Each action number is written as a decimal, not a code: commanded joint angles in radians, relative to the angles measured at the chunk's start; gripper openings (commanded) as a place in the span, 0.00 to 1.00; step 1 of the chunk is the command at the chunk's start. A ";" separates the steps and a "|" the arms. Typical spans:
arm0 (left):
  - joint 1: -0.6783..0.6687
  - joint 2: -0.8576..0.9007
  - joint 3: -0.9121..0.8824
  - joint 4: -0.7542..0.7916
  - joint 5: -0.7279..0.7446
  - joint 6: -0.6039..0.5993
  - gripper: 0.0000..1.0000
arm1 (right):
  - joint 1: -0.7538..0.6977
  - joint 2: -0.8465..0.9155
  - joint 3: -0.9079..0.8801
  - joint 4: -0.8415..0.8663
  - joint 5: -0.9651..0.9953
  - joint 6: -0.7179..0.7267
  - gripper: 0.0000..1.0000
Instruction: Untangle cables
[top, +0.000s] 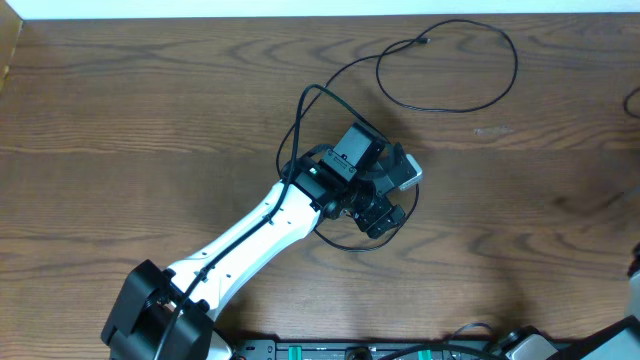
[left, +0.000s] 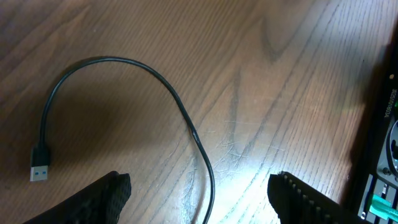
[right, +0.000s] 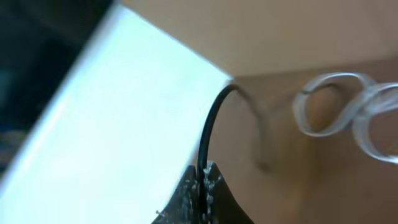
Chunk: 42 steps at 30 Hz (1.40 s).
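Tool count: two.
- The left tool (top: 395, 195) is released. Its jaws stand wide and it hangs low over the middle of the counter (top: 150, 120). The black cable (top: 300, 110) passes between its fingertips (left: 112, 193), clear of both.
- The right tool (right: 204, 177) lies outside the overhead view. It is clenched on a black cord (right: 211, 124) that rises from between its tips and bends right. Whether this cord belongs to the mid-counter cable I cannot tell.

Black cable: one, lying flat.
- Its long axis runs from near left to far right.
- A wide loop lies by the far edge and ends in a small plug (top: 427, 41) pointing far-right.
- From the loop a strand sweeps down-left, goes under the left arm (top: 260, 225) and curls round beneath the tool.

USB plug (left: 40, 169): one, silver with a blue insert. It points at the lower edge of the left wrist view. Its cable arches up, over and down between the fingers.

Pale cable (right: 364, 115): one, translucent white, looped and blurred. It lies right of the black cord and apart from it.

Counter: one, dark brown wood grain with fine scratches.

Surroundings:
- A white strip (top: 300, 8) runs along the far edge.
- A black rail with green fittings (top: 330, 351) sits at the near edge.
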 joint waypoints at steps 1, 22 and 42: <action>0.005 -0.001 0.007 -0.003 -0.001 -0.010 0.76 | -0.004 -0.006 0.103 0.000 -0.076 0.062 0.01; 0.005 -0.001 0.007 -0.029 0.002 -0.010 0.76 | -0.086 0.145 0.271 -0.339 0.103 -0.101 0.01; 0.003 0.000 0.007 -0.037 0.002 -0.013 0.76 | -0.085 0.547 0.711 -1.079 0.303 -0.385 0.99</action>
